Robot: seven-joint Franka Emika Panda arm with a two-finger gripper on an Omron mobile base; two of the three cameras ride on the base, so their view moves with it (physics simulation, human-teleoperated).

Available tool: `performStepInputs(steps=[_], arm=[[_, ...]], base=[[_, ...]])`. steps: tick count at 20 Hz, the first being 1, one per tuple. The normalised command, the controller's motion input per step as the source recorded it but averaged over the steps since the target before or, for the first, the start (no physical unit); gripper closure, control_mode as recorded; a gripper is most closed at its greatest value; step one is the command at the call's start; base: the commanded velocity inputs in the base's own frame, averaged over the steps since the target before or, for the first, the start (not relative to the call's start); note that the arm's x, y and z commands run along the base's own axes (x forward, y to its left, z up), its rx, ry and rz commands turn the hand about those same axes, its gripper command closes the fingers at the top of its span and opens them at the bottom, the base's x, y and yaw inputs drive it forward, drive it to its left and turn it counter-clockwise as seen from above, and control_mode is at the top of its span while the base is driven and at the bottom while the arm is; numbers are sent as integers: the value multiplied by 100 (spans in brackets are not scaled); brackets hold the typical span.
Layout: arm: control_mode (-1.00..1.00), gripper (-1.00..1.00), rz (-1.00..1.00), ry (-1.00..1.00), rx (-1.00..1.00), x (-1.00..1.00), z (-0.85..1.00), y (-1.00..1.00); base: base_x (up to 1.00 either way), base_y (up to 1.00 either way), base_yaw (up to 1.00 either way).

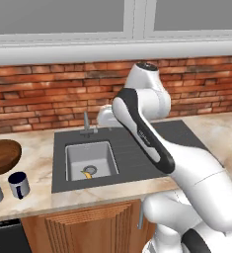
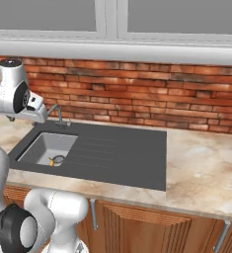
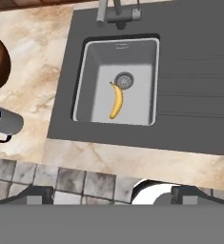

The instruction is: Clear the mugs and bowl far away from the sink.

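Claw (image 3: 108,195) wide open above sink (image 3: 117,81); banana (image 3: 116,100) in basin; bowl (image 1: 3,155), mugs (image 1: 19,184) near counter's (image 1: 33,148) left edge.

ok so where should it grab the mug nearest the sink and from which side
Take the mug by its rim wall, coming straight down from above. It stands upright with its dark mouth open to the top, and its handle juts toward the counter's front edge, so one finger can go inside and one outside on a handle-free stretch.
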Motion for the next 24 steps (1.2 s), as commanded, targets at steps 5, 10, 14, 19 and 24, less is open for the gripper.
performStepInputs(steps=[5,10,14,19,24], arm=[[-100,-100,15,0,-1,-30,-3,100],[-100,-100,5,0,0,-32,-10,100],[-100,-100,0,0,1,-29,-9,100],[-100,-100,0,0,1,-20,-21,92],[-100,-100,0,3,0,-7,-39,57]], base=[[0,0,0],[0,0,0],[0,0,0],[0,0,0],[0,0,0]])
